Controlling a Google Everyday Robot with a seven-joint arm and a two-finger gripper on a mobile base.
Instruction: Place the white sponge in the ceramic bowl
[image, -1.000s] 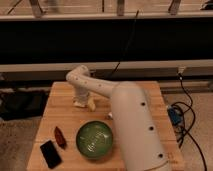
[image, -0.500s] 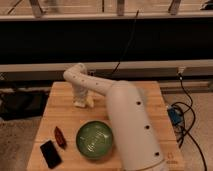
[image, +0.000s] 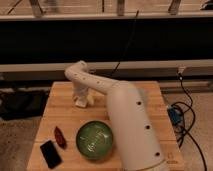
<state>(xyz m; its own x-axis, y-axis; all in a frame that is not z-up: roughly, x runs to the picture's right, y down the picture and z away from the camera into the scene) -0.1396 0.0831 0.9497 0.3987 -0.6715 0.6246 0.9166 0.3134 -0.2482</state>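
— Where is the white sponge (image: 80, 104)?

— Look right under the gripper (image: 83, 98). The sponge is the small pale block at its tip, down on the wooden table (image: 150, 95).

— Is the gripper holding it?

— I can't tell. The gripper points straight down on the sponge. Both are pale and they blend together, so I can't see whether the gripper is open or shut.

— And the ceramic bowl (image: 95, 140)?

— It is the big green one, nearer to us than the gripper and a little to the side. There is bare table between them. Nothing is in the bowl that I can see.

— What else is on the table?

— A small red-brown thing (image: 60, 136) and a black phone (image: 50, 153), both beside the bowl and well away from the gripper. The fat white arm (image: 132, 125) runs past the other side of the bowl.

— So what step is this?

— I think it is the grab. The sponge is not in the bowl yet.

— What comes next?

— It needs a firm hold on the sponge, then a lift clear of the table. After that it must carry the sponge over the rim and let go above the middle. The sponge is soft, so a loose hold could drop it early.
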